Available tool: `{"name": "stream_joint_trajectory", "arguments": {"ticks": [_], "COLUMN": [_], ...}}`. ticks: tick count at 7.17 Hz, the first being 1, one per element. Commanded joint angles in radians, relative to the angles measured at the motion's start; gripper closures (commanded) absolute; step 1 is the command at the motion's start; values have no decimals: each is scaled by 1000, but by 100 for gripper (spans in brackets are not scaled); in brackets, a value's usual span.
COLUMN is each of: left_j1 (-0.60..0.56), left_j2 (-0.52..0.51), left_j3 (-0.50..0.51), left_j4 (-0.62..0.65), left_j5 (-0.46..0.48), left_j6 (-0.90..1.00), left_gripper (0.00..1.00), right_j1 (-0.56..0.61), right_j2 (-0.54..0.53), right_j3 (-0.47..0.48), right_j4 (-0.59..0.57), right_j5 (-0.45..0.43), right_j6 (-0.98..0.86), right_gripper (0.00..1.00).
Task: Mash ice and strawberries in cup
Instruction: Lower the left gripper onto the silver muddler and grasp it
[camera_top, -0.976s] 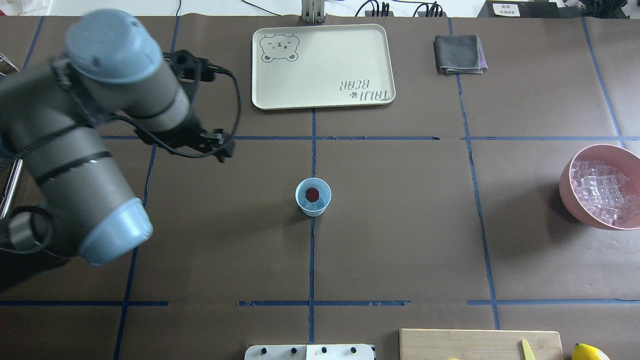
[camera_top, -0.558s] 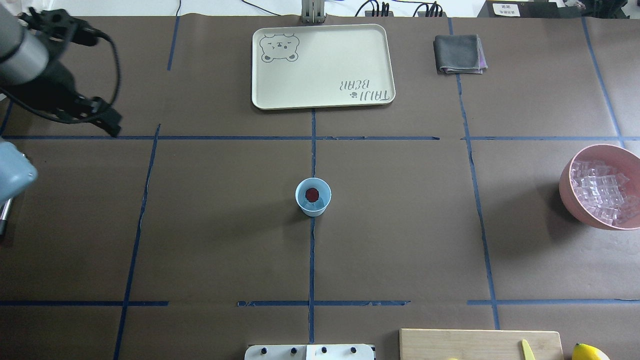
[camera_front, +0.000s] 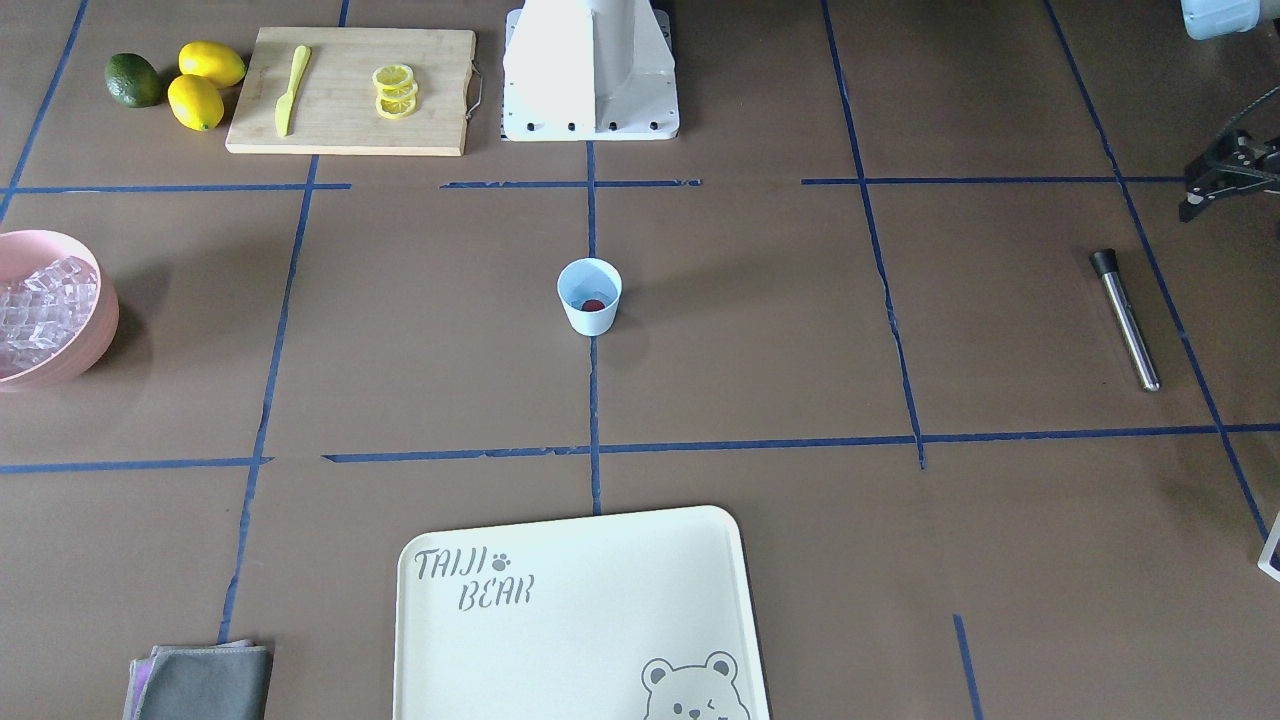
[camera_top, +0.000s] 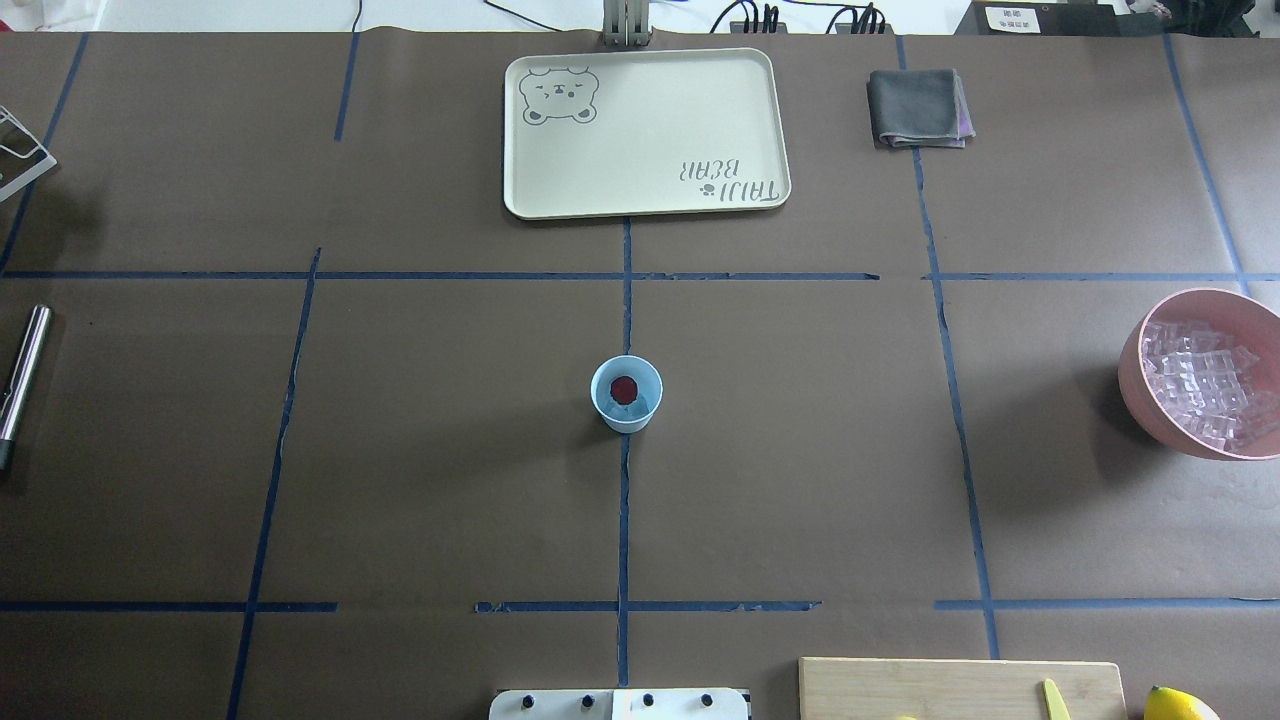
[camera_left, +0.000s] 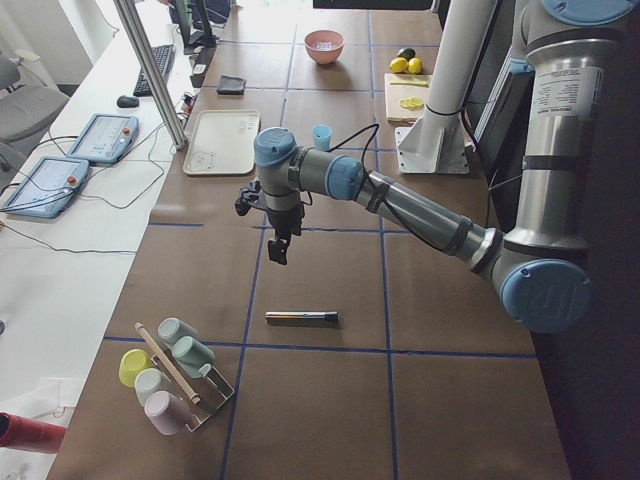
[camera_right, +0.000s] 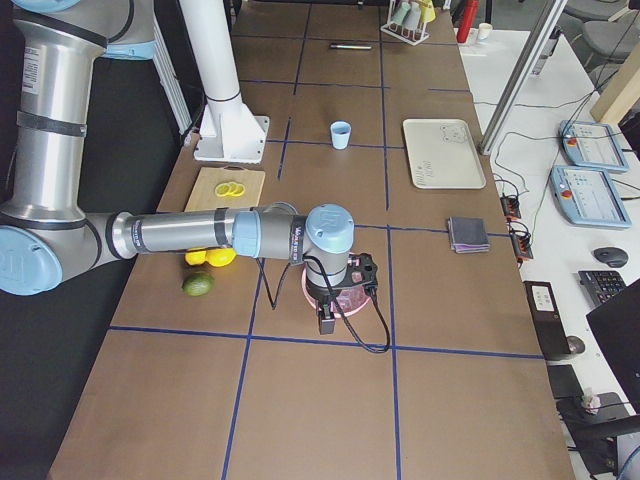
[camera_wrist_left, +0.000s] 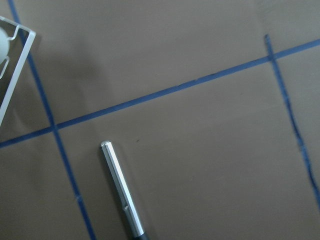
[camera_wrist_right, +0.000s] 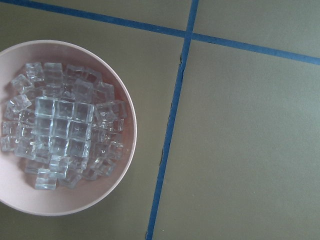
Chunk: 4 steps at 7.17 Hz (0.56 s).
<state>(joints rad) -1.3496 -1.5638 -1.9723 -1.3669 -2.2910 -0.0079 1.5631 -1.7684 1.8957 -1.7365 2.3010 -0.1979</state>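
Observation:
The light-blue cup (camera_top: 626, 393) stands upright at the table's centre; it also shows in the front view (camera_front: 589, 296). A red strawberry (camera_top: 624, 387) lies inside it on pale ice (camera_top: 641, 406). More ice cubes (camera_wrist_right: 65, 135) fill the pink bowl (camera_top: 1135, 365) at the right edge. A metal muddler with a black end (camera_front: 1125, 318) lies flat at the far left. My left gripper (camera_left: 277, 255) hangs over the table near the muddler; it is open. My right gripper (camera_right: 326, 322) hangs over the pink bowl; I cannot tell its state.
A cream bear tray (camera_top: 645, 130) and a folded grey cloth (camera_top: 918, 107) lie at the far side. A cutting board (camera_front: 350, 120) holds lemon slices (camera_front: 394, 90) and a yellow knife (camera_front: 288, 88), with lemons (camera_front: 205, 85) and a lime (camera_front: 133, 80) beside it. A cup rack (camera_left: 175, 375) stands at the left end.
My left arm has swung out of the overhead view to the left, uncovering the muddler and the rack corner. The cup and its contents have not moved.

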Motion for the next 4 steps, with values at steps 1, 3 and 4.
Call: {"name": "stream_joint_trajectory", "arguments": {"ticks": [1,3,4], "left_j1": [-6,4,54], "left_j2": [39,36,34], "left_j3": [149,347,440], "left_j4": [-233,-567,-730], "left_j5": [-1,-1,2], "left_j6": [-70,-291,-391], "left_gripper": [0,0,0], "right_j1": [0,0,0], "right_j2": [1,1,1], "right_j3": [0,2,2], "right_j4": [0,0,0], "right_j5": [0,0,0], "right_j6": [0,0,0], "right_gripper": [0,0,0]}}
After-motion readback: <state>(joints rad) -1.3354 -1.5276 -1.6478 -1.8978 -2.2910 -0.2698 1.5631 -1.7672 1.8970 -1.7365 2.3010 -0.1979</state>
